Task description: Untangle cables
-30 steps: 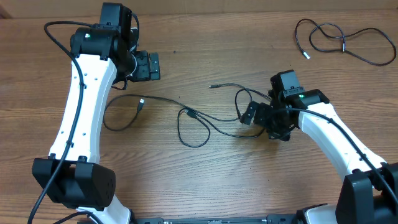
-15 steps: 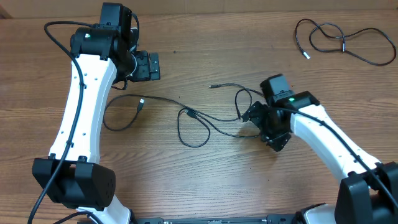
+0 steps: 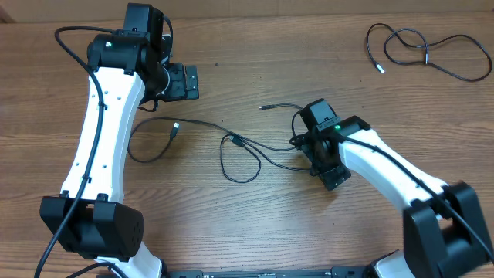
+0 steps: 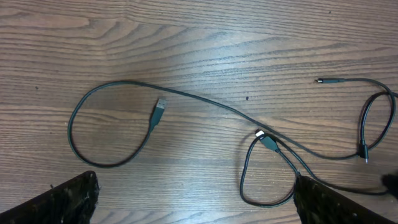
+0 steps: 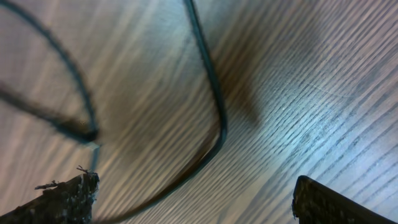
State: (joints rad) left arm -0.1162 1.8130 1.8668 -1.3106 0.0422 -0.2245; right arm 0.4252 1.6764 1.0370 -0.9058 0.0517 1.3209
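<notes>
**Left arm** (image 3: 100, 147): stands along the left side of the worktop (image 3: 255, 224). Its base is cut off by the lower frame edge.

**Left pincer** (image 3: 190, 82): spread wide, holding nothing, near the far edge and well apart from the cords. The left wrist view shows only its two fingertips (image 4: 71, 199), in the lower corners.

**Tangled cables** (image 3: 231, 143): thin black cords lying flat mid-worktop, between the arms. From the left:
- A wide loop (image 4: 69, 127) ends in a silver-tipped USB plug (image 4: 160, 107), which lies inside the loop.
- At a crossing point (image 4: 266, 138) a second plug sits against the long cord (knotted or merely overlapping: cannot be told).
- A small loop (image 4: 242, 177) hangs just below the crossing.
- A straight plug end (image 3: 264, 108) points left.
- Further right the cords pass beneath the right pincer and are hidden from overhead.

**Right pincer** (image 3: 328, 162): spread, low over the right end of the tangle. Its wrist view is blurred and very near the wood. One cord (image 5: 214, 112) curves across ahead of the fingers, and contact cannot be confirmed.

**Separate cable** (image 3: 428, 54): loose loops in the far right corner, with a silver tip (image 3: 380, 68). It lies well apart from the tangle and reaches close to the right frame edge.

**Open room**: bare wood lies in front of the tangle and between it and the separate cable.
</notes>
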